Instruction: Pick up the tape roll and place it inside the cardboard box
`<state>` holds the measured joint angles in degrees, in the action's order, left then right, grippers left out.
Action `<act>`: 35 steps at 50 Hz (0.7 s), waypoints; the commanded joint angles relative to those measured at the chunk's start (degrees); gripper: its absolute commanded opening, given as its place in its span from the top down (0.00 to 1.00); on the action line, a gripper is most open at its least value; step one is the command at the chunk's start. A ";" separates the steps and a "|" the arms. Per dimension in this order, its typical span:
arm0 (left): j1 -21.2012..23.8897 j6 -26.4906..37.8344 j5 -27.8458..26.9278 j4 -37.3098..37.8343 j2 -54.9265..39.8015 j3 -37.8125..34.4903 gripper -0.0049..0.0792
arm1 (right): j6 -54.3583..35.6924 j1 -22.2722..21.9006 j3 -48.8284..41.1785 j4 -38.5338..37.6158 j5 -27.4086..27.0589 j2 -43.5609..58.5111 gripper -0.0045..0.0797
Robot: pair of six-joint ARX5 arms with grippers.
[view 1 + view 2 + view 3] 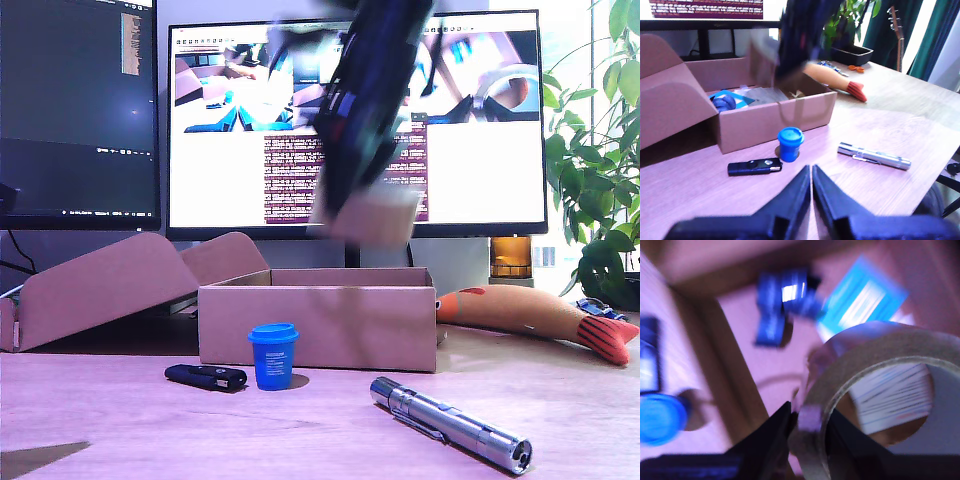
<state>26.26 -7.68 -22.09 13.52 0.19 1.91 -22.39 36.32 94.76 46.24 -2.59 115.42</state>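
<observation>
The brown tape roll hangs blurred above the cardboard box, with my second gripper shut on its wall. In the second wrist view the tape roll fills the lower right of the frame, one finger inside the core and one outside, above the floor of the cardboard box. The first wrist view shows the tape roll over the cardboard box. My first gripper is shut on nothing, well back from the box on its near side, and is out of the exterior view.
A blue cup and a black stick lie before the box, a silver pen flashlight toward the exterior view's right. A flapped cardboard piece lies at that view's left. Blue items and a cyan card are in the box.
</observation>
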 commanded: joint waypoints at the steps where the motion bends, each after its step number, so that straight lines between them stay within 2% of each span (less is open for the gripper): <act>1: 0.00 0.22 0.11 0.13 0.55 -0.94 0.96 | -0.11 -0.07 0.42 -1.01 -0.37 -0.48 0.96; 7: 0.00 0.22 0.11 0.26 0.55 -0.94 0.96 | -0.13 -0.07 0.42 -1.64 0.07 0.39 0.96; 15: 0.00 0.22 0.11 0.24 0.55 -0.94 0.96 | -0.09 -0.07 0.42 -1.86 3.69 0.46 0.95; 17: 0.02 0.22 0.11 0.26 0.55 -0.94 0.96 | -0.09 -0.02 0.42 -1.79 3.72 0.46 0.90; 25: 0.00 0.22 0.11 0.24 0.55 -0.94 0.96 | -0.09 0.04 0.42 -1.77 3.93 0.46 0.60; 27: 0.00 0.22 0.11 0.24 0.55 -0.94 0.96 | -0.07 0.04 0.42 -1.81 3.91 0.46 0.57; 35: 0.02 0.22 0.11 0.24 0.55 -0.94 0.96 | -0.07 0.04 0.42 -1.75 3.89 0.46 0.55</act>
<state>26.26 -7.66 -22.00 13.96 0.19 1.91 -22.41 36.12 94.76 44.80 1.06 116.79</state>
